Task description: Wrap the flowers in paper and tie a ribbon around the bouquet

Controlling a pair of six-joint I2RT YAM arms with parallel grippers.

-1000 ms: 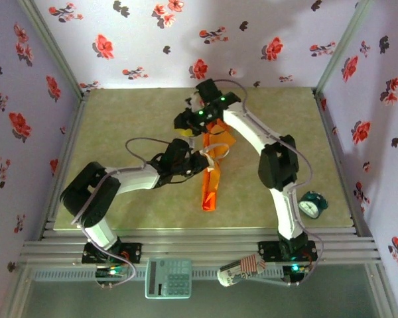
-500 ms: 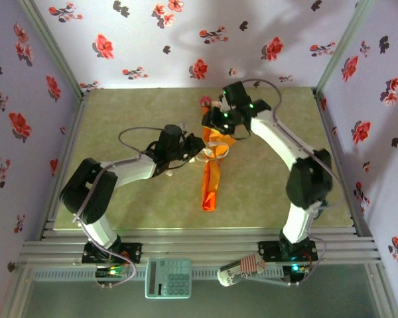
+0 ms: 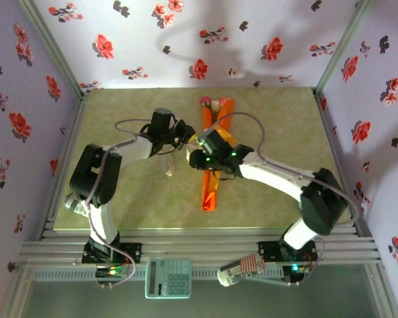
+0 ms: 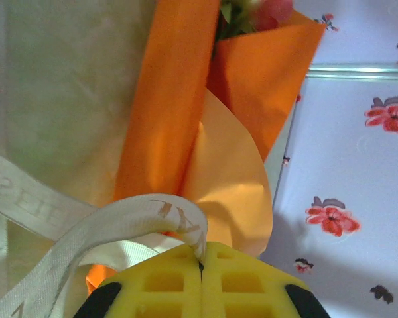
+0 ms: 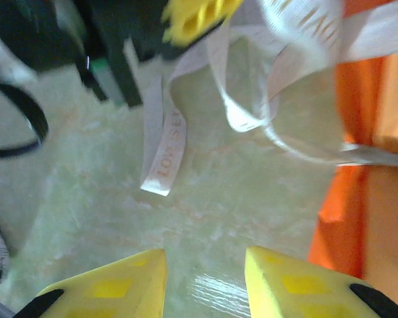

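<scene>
The bouquet [image 3: 212,179] lies lengthways mid-table, an orange paper [image 4: 166,99] cone with pink flowers [image 3: 209,103] at its far end; the flowers [image 4: 265,10] peek from the cone's mouth. A cream ribbon [image 4: 119,218] with printed letters loops around the cone's middle. My left gripper [image 4: 201,258] is shut on the ribbon just left of the cone; it also shows from above [image 3: 187,137]. The ribbon's loose end [image 5: 162,152] lies flat on the table. My right gripper [image 5: 204,281] hovers open over bare table, left of the paper [image 5: 358,218], nothing between its fingers.
Purple flowered walls and metal posts box in the green table [image 3: 119,199]. A calculator [image 3: 168,277] and a striped can [image 3: 242,270] lie on the rail in front of the arm bases. Both forearms crowd the middle of the table.
My right arm swung from the back of the bouquet across it to its near-left side, jaws narrowing a little. My left gripper moved toward the back wall, keeping hold of the ribbon.
</scene>
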